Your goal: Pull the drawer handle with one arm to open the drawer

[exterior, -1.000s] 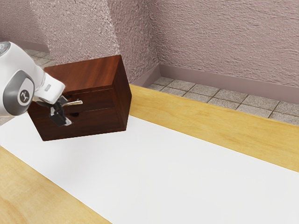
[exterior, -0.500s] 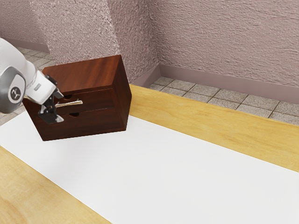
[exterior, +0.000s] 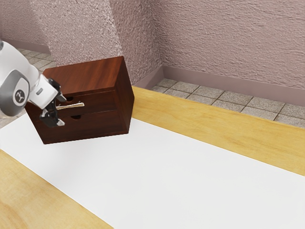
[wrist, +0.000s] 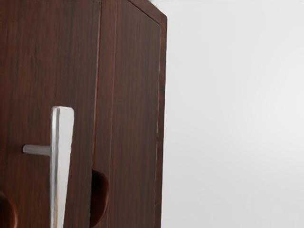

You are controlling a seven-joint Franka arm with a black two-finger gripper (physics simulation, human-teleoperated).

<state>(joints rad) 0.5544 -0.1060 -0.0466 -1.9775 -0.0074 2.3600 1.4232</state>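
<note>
White and grey, the arm [exterior: 19,93] enters from the exterior view's left and ends against the front face of the dark wooden cabinet [exterior: 95,76]. That box is the landmark for everything else. The black gripper [exterior: 52,117] sits at the cabinet's front face, near the front edge that lies toward the exterior view's left. It meets the end of the silver handle [exterior: 71,105] there. Whether the jaws are clenched on the bar or only set beside it, I cannot tell.

From the gripper the handle runs toward the exterior view's right, across the drawer [exterior: 97,102] in the upper part of the cabinet's front. Its long axis lies along the face, close to level, and the far end rises slightly. In the wrist view the handle [wrist: 61,161] is a flat bar held off the wood by a short post, and it leads straight in under the hand. The drawer looks flush with the cabinet's face, so I judge it not yet opened.

The coming pull turns on this: the bar lies crosswise to the hand, so the draw must go straight out from the cabinet's front, square to the bar. A slanted pull could slide off its end.

Beyond the cabinet, toward the exterior view's right, a white sheet [exterior: 167,171] covers the table [exterior: 214,124].
</note>
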